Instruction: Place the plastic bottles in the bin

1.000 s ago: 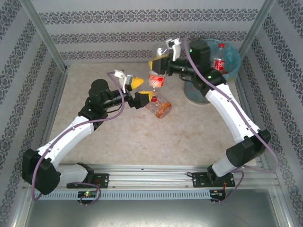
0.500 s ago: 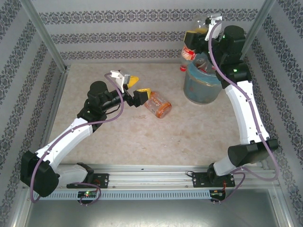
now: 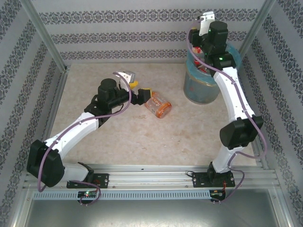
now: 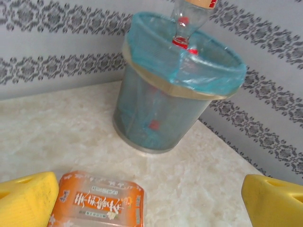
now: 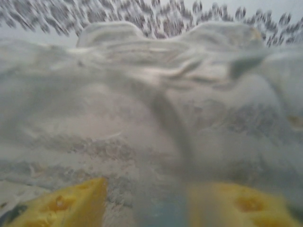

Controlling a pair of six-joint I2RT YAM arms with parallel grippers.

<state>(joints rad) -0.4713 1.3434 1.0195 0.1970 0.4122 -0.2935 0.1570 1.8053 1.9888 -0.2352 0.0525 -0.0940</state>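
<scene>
Beige table (image 3: 142,137) (patterned walls (image 3: 118,38))

The bin (image 4: 161,109) is grey with a translucent light-blue bag and a tan band under its rim, and the clear bottle (image 4: 185,21) has a red cap. The other bottle (image 4: 97,201) wears an orange label with white print on a beige, marbled table (image 3: 118,137), the left gripper (image 4: 151,205) has yellow fingers (image 4: 28,198), and the pale grey walls (image 3: 118,35) carry dark ornamental stripes
</scene>
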